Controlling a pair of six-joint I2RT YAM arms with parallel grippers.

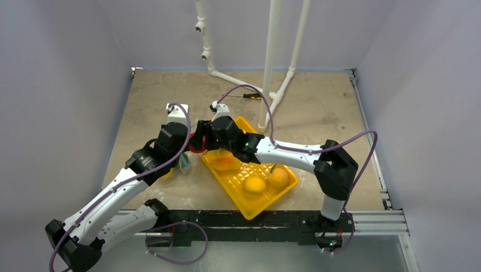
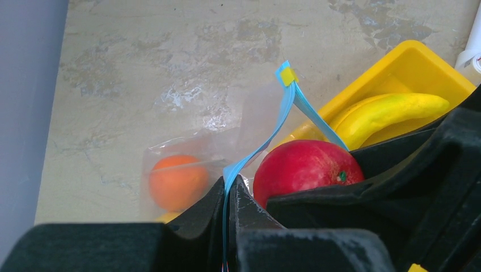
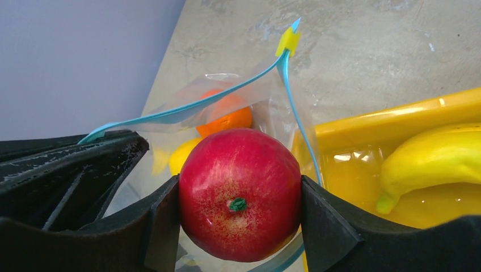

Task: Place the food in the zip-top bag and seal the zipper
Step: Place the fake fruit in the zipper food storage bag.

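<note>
apple (image 3: 239, 192) in right claw (image 3: 239, 199), at bag (image 3: 264, 105)

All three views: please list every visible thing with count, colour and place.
tray: one, yellow, centre
zip-top bag: one, clear, left of the tray
zipper: one, teal-blue, along the bag's mouth
orange: one, orange, inside the bag
lemon: one seen, yellow, inside the bag
apple: one, red, at the bag's mouth
banana: one, yellow, in the tray
other fruits: two, yellow-orange, in the tray
screwdriver: one, black-yellow, far side
pipes: several, white, far side
left tool: one, black, shut on the zipper
right tool: one, black, gripping the apple
</note>
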